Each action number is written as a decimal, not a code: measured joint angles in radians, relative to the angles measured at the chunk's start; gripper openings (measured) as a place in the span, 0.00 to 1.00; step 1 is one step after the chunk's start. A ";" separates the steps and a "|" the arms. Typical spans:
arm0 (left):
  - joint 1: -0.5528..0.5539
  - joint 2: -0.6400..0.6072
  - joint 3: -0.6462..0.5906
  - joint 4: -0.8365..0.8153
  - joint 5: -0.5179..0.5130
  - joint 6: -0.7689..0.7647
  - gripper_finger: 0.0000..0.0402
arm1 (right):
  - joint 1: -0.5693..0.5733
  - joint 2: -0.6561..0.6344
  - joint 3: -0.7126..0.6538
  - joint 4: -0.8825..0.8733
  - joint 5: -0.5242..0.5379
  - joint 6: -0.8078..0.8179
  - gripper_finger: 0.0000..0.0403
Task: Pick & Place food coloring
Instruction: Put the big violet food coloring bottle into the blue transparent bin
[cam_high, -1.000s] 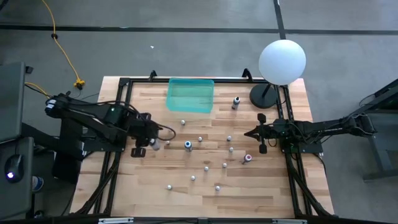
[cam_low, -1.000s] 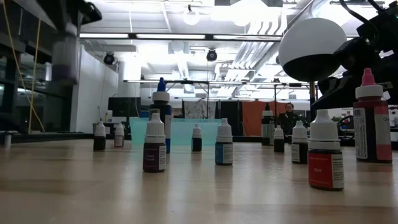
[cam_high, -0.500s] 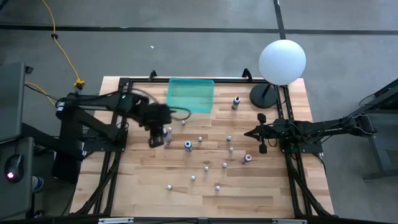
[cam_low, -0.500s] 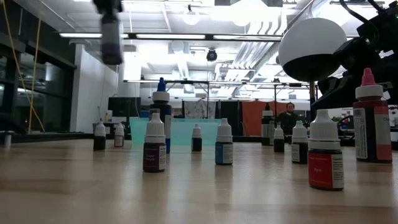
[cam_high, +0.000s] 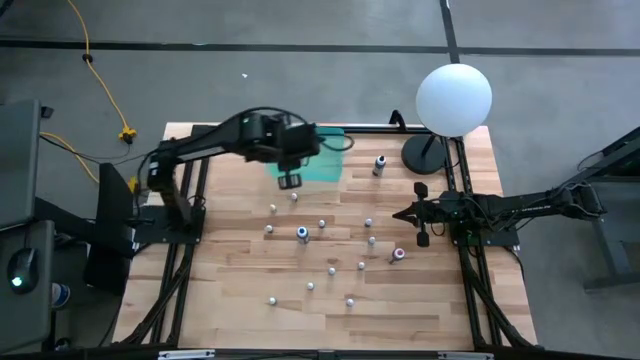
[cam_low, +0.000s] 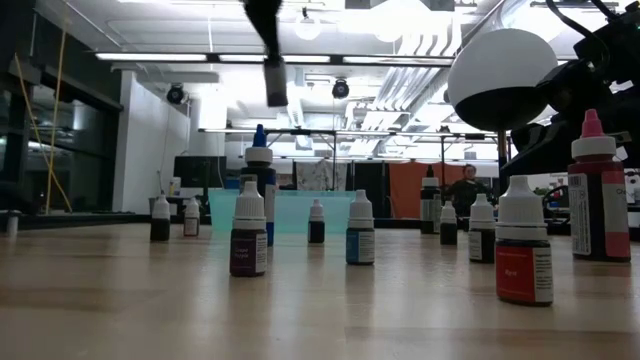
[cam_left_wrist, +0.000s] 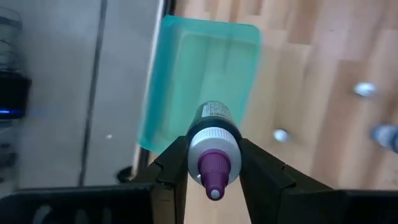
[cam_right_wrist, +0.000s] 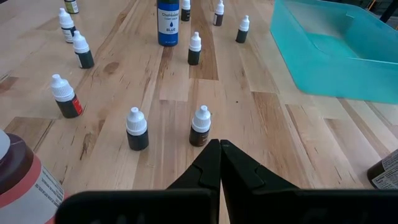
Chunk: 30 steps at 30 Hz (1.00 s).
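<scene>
Left gripper (cam_left_wrist: 213, 163) fingers clamped on purple-capped bottle (cam_left_wrist: 213, 163), cap toward wrist, above teal bin (cam_left_wrist: 205, 74) at table's far edge; right gripper (cam_right_wrist: 219, 163) fingers together.

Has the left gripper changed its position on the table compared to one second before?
Yes. The left gripper, shut on a small purple-capped bottle, has travelled from the table's left side to the near edge of the teal plastic bin, which stayed put.

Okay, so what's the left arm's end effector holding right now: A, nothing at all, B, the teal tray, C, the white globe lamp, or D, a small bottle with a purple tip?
D: the left wrist view shows the left end effector clamped on a small bottle with a purple tip, above the teal tray.
</scene>
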<state>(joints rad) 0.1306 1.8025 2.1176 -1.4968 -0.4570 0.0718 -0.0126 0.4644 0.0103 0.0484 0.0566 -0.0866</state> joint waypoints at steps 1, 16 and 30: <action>0.012 0.020 0.012 0.008 -0.003 0.011 0.25 | 0.000 0.000 0.000 0.000 0.000 0.000 0.00; 0.205 0.179 0.023 0.267 0.018 0.142 0.26 | 0.000 0.000 0.000 0.001 0.000 0.000 0.00; 0.398 0.280 0.208 0.225 0.264 -0.031 0.26 | 0.000 0.000 0.000 -0.002 0.000 0.000 0.00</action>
<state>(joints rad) 0.5283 2.0824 2.3257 -1.2714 -0.1926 0.0409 -0.0128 0.4644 0.0101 0.0469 0.0564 -0.0868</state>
